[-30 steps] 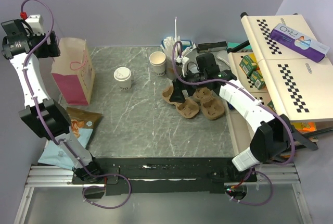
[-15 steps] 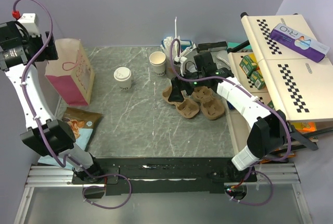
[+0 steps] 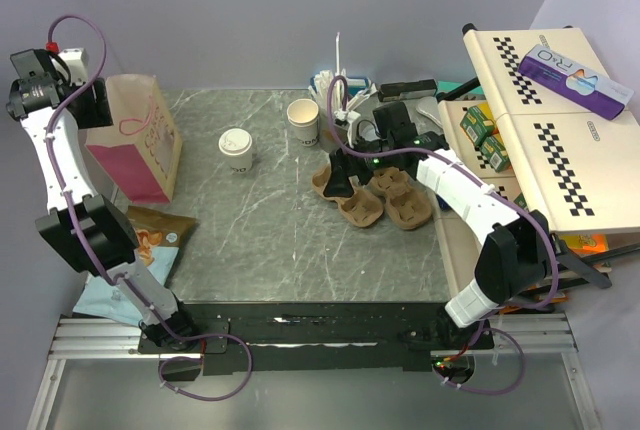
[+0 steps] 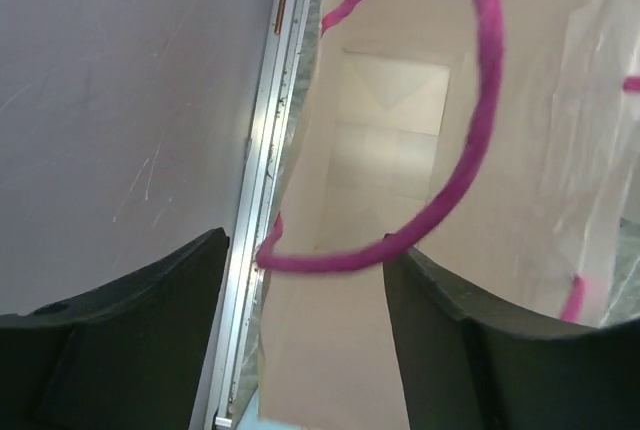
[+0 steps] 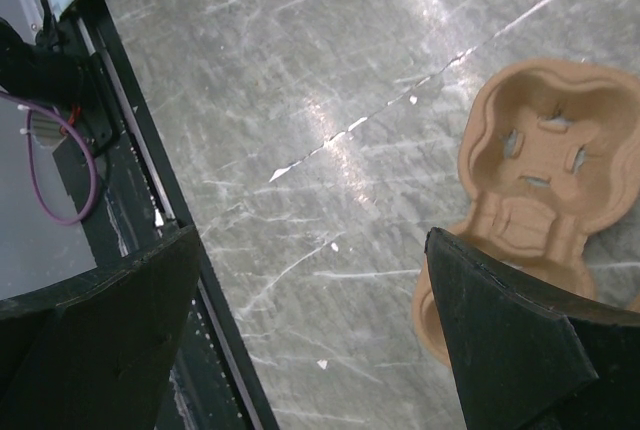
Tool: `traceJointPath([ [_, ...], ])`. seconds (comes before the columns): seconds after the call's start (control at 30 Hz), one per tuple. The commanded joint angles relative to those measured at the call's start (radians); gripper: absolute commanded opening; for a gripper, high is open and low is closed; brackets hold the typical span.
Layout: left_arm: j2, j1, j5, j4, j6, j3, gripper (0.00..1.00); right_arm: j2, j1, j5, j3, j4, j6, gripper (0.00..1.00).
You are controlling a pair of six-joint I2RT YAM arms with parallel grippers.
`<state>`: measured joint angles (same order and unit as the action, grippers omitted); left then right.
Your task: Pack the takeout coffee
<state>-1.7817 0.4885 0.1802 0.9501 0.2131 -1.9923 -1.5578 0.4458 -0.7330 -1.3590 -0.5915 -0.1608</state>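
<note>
Standing on the grey table (image 3: 280,240), the lidded takeout cup (image 3: 236,149) sits well apart from both arms. Left gripper (image 4: 305,250) — jaws apart, astride the paper bag (image 4: 390,150) rim. Right gripper (image 5: 310,240) — open, high above the cardboard tray (image 5: 545,140).

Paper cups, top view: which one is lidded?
The left cup, nearer the paper bag, wears a white lid. The right cup, by the cardboard trays, is open, pale inside showing.
</note>
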Motion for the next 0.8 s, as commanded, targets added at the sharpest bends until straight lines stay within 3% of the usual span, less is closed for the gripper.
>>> traceJointPath([
  [0.0, -0.028, 0.001, -0.028, -0.013, -0.015, -0.065, 0.63, -0.001, -0.01, -0.023, 0.018, 0.03, 0.018, 1.0],
  [0.23, -0.058, 0.002, -0.022, -0.017, -0.014, -0.062, 0.52, -0.022, -0.013, -0.002, -0.006, 0.019, -0.002, 1.0],
  [0.53, -0.062, 0.002, 0.047, -0.008, 0.015, -0.033, 0.21, -0.131, -0.058, 0.03, -0.13, -0.089, -0.017, 1.0],
  [0.7, -0.033, 0.002, 0.076, -0.056, 0.037, 0.026, 0.15, -0.197, -0.064, 0.027, -0.241, -0.18, -0.123, 1.0],
  [0.77, -0.024, 0.001, 0.088, -0.076, 0.043, 0.046, 0.02, -0.226, -0.065, 0.03, -0.279, -0.229, -0.204, 1.0],
])
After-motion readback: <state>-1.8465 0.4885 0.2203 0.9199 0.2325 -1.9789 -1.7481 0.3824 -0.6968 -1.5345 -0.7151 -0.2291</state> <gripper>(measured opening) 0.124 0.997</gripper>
